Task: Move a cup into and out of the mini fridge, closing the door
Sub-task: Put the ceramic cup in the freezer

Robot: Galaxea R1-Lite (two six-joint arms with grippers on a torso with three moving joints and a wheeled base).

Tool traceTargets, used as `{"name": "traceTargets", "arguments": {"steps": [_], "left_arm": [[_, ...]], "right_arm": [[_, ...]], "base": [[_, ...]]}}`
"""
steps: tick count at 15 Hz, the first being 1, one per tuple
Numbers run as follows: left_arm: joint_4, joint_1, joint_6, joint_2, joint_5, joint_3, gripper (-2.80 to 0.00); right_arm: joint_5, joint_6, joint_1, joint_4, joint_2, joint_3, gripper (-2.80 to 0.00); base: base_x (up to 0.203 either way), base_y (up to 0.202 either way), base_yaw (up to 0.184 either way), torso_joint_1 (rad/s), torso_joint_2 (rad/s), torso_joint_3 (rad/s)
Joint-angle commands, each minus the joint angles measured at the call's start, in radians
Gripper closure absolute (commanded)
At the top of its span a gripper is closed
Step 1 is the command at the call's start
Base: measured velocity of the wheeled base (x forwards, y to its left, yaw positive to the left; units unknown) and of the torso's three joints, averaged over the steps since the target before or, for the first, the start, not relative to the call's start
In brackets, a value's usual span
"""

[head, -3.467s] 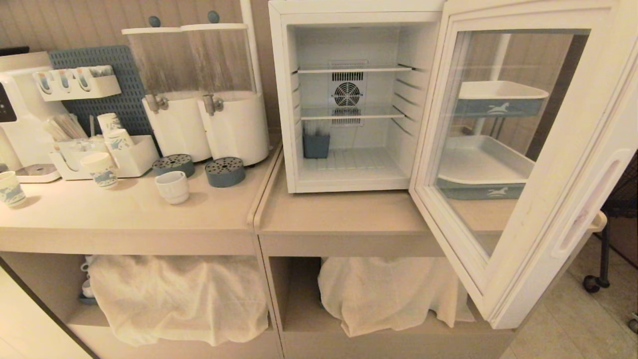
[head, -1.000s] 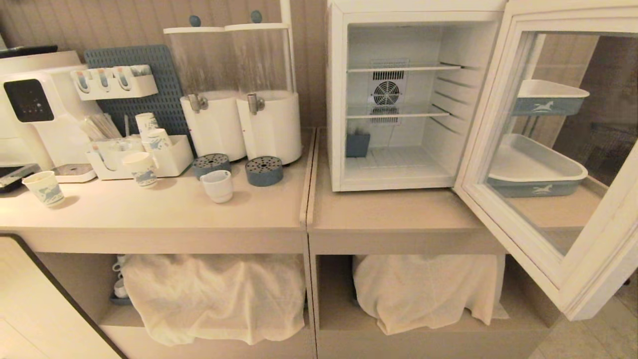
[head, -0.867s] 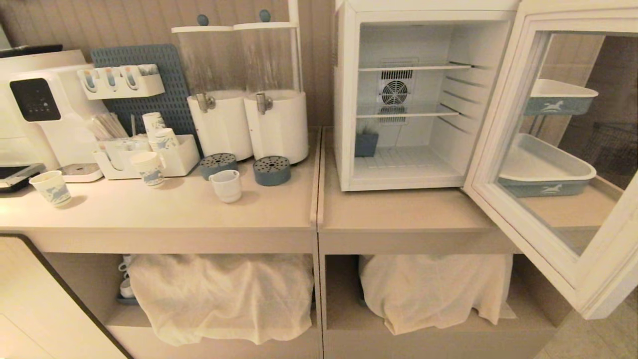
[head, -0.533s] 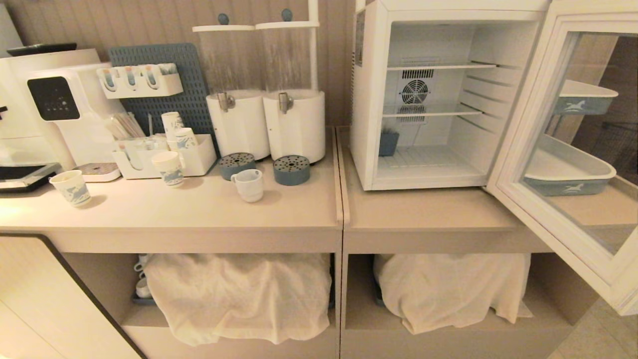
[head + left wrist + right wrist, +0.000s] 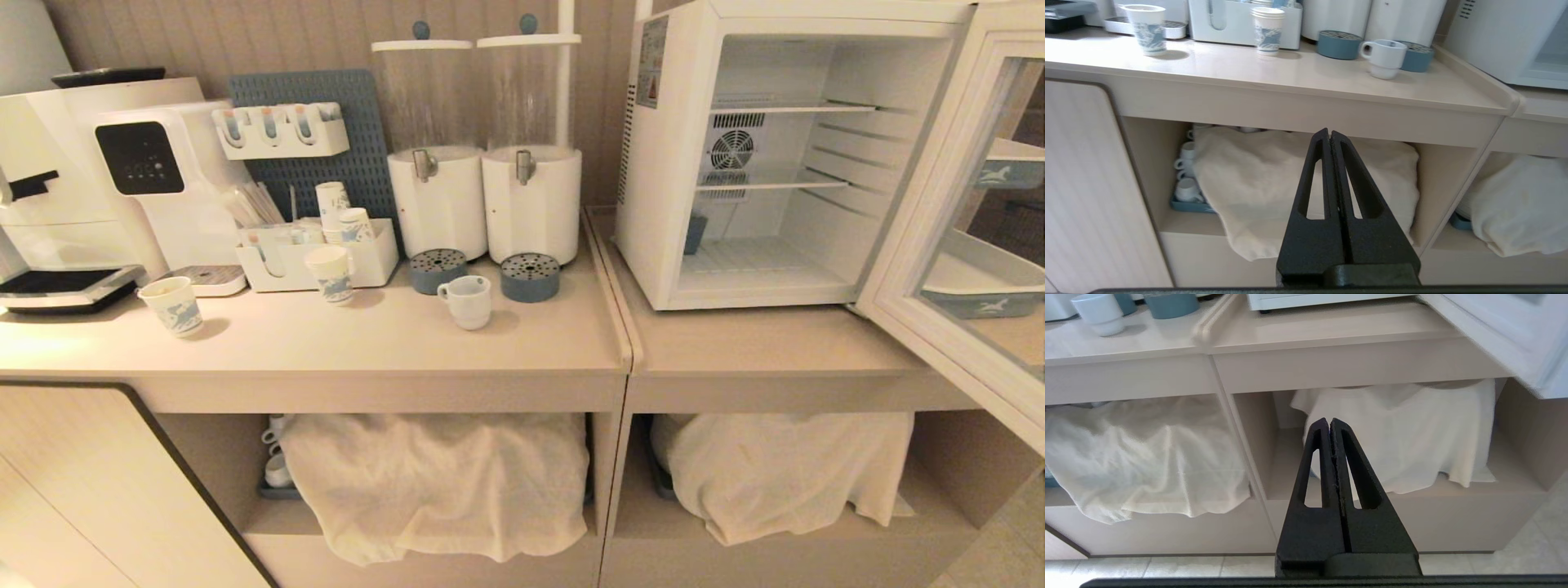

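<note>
The cup [image 5: 467,300], a squat white mug with a loop handle, stands on the counter in front of two drink dispensers; it also shows in the left wrist view [image 5: 1383,58] and the right wrist view [image 5: 1099,312]. The mini fridge [image 5: 665,163] sits on the right-hand counter, and its door [image 5: 922,237] is swung wide open to the right. My left gripper [image 5: 1329,132] is shut and empty, low before the cloth-covered shelf under the cup. My right gripper [image 5: 1329,422] is shut and empty, low before the shelf under the fridge. Neither arm shows in the head view.
Two white dispensers [image 5: 486,196] with blue drip trays [image 5: 530,277] stand behind the cup. Paper cups [image 5: 173,305] and a white organiser [image 5: 314,261] lie to the left, beside a coffee machine [image 5: 98,180]. White cloths [image 5: 441,482] cover the lower shelves. A small blue box [image 5: 695,233] sits inside the fridge.
The whole scene has slid to the right in the head view, so the camera has shifted left. The cup, fridge and open door keep their places on the counter.
</note>
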Motion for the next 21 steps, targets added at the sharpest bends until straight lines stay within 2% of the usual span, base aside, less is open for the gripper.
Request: {"name": "traceTargets", "arguments": {"steps": [1,21], "left_arm": [[-0.001,0.0,-0.002,-0.005,0.0,0.04,0.0],[-0.001,0.0,-0.008,-0.005,0.0,0.04,0.0]], "right_arm": [[0.001,0.0,0.0,0.0,-0.001,0.0,0.0],[0.001,0.0,0.0,0.0,-0.001,0.0,0.0]], "base": [[0.0,0.194,-0.003,-0.001,0.0,0.001],[0.0,0.193,-0.002,0.002,0.0,0.002]]}}
